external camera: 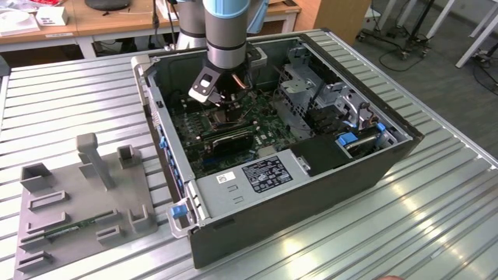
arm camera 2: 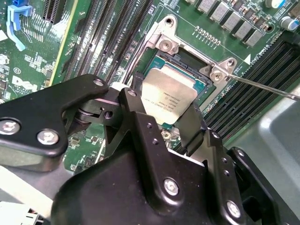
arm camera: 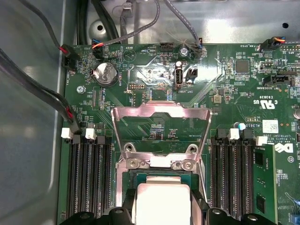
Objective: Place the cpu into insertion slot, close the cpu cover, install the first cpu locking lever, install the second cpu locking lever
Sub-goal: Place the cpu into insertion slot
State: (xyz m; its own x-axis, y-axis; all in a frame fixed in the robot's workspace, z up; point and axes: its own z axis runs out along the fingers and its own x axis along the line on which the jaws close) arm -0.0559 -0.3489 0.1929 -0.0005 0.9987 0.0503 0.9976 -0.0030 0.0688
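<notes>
My gripper (arm camera 2: 165,102) is shut on the cpu (arm camera 2: 168,93), a silver-grey square chip, with one black finger (arm camera 2: 133,101) on each of two opposite edges. It holds the chip over the insertion slot (arm camera 2: 187,58), whose black rim and dark centre show past the chip's far edge. I cannot tell whether the chip rests in the slot. In the first wrist view the cpu (arm camera: 161,201) sits low between the fingers. The cpu cover (arm camera: 161,112), a silver frame with a window, stands flipped open behind the slot (arm camera: 140,176). A thin locking lever (arm camera 2: 267,89) sticks out sideways. In the exterior view the gripper (external camera: 225,102) reaches down into the case.
Black memory slots (arm camera: 89,183) flank the socket on both sides of the green motherboard (arm camera: 225,84). Cables (arm camera: 70,112) run along the case wall. The open computer case (external camera: 272,192) lies on a ribbed metal table, with a grey fixture (external camera: 86,192) at the exterior view's left.
</notes>
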